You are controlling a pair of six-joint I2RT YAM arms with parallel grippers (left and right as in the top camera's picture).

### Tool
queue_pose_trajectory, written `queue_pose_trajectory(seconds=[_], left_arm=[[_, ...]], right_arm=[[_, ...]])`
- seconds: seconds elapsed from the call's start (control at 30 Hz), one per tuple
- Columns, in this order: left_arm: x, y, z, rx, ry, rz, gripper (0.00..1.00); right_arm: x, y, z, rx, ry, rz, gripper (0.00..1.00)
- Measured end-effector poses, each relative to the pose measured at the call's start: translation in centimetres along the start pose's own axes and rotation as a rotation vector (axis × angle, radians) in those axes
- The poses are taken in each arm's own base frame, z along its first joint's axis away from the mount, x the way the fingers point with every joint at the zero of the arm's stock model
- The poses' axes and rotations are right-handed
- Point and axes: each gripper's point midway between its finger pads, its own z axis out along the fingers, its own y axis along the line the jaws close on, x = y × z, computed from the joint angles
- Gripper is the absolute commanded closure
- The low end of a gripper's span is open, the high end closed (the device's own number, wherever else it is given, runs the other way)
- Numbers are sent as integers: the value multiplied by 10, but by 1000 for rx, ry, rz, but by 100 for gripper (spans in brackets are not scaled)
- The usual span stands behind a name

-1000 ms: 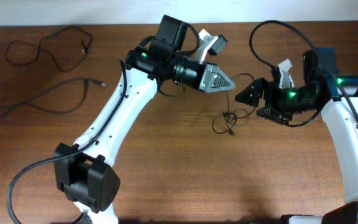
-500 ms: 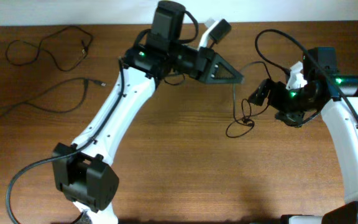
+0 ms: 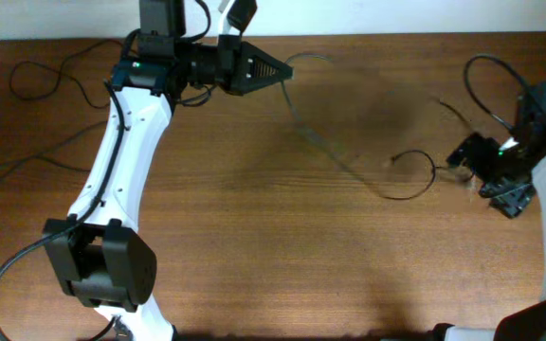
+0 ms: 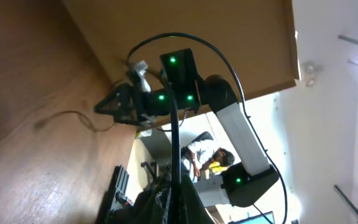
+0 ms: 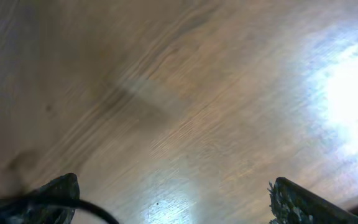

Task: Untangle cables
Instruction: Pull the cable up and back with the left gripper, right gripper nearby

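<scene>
My left gripper (image 3: pixel 278 68) is at the back of the table, shut on one black cable (image 3: pixel 349 163). The cable runs, blurred, from its jaws diagonally right and ends in a loop (image 3: pixel 423 180) on the wood. In the left wrist view the cable (image 4: pixel 174 124) rises straight out of the shut jaws (image 4: pixel 178 194). My right gripper (image 3: pixel 489 177) is at the right edge, just right of the loop. Its fingers are wide open (image 5: pixel 176 200). A black strand (image 5: pixel 92 210) passes by its left finger. Two more cables lie apart at the far left (image 3: pixel 64 78) (image 3: pixel 27 163).
The brown wooden table (image 3: pixel 254 246) fills the view, with a white wall along its back edge. The right arm's own thick black wire (image 3: pixel 486 80) loops above the right gripper. The left arm's base (image 3: pixel 102 270) stands at the front left.
My left gripper has swung up and to the left, drawing the cable out into a long line. My right gripper has moved right, away from the small tangle it was beside.
</scene>
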Motion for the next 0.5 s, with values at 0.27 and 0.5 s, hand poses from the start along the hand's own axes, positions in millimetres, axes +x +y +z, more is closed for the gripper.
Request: queue_pose_trajectory(seconds=[0.27,0.5], left_arm=[[-4,9,-1,-48,-30,7,100],[5,15,5,-65,-19,-40,100]], right_arm=[[1,-3,-1,-26,25,29,1],[7,16,-3,-135,66,-2,1]])
